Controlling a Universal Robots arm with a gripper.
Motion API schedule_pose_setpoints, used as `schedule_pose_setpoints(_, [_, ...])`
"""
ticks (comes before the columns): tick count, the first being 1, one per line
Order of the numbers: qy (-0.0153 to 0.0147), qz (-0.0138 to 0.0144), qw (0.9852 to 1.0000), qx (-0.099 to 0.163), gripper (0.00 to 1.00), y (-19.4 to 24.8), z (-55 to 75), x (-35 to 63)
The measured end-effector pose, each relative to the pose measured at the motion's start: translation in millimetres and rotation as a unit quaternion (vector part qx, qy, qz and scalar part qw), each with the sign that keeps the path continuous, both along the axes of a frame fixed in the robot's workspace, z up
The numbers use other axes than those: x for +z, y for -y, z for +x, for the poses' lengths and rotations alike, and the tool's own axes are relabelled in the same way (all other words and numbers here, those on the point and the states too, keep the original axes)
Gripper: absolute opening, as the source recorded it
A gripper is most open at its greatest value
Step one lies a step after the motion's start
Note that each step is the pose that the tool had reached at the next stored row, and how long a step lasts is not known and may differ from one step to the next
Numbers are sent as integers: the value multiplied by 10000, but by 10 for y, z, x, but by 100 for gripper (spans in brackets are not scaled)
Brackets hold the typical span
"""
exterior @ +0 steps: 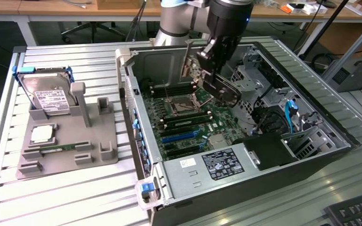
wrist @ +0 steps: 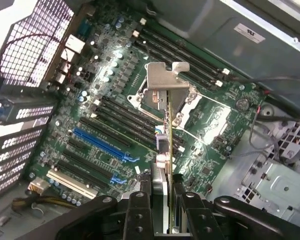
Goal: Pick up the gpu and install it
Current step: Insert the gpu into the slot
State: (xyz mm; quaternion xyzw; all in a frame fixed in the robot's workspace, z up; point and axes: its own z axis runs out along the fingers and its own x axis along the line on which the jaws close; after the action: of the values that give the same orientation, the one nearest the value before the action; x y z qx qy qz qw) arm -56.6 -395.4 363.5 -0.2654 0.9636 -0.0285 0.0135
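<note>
Slatted metal table [exterior: 68,197], open computer case [exterior: 332,146], gripper [exterior: 209,63] clamping gpu [wrist: 166,115] above motherboard [wrist: 110,110] (bracket leading)

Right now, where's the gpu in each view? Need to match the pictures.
Exterior view: the gpu hangs tilted in the gripper above the motherboard, inside the open case.
Wrist view: gpu seen edge-on, bracket end away from the camera, clamped between the fingers.
Shared landmark: the CPU socket, beneath the card.

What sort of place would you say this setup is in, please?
Probably a robotics lab or workshop: an open computer case lies on a slatted metal table, a grey parts fixture holds a hard drive, and wooden workbenches stand behind.
</note>
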Motion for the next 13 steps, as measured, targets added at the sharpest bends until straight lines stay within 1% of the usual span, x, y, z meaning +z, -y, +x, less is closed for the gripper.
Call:
schedule_pose_setpoints(2, [0,0,9997,233,27,0,0,-5])
schedule_pose_setpoints(3, [0,0,9993,369,27,0,0,-8])
schedule_pose_setpoints(6, [0,0,9978,664,27,0,0,-14])
schedule_pose_setpoints(7, [0,-1,9969,788,27,0,0,-16])
schedule_pose_setpoints(10, [0,0,9947,1028,27,0,0,-22])
schedule_pose_setpoints(13, [0,0,9917,1286,27,0,0,-28])
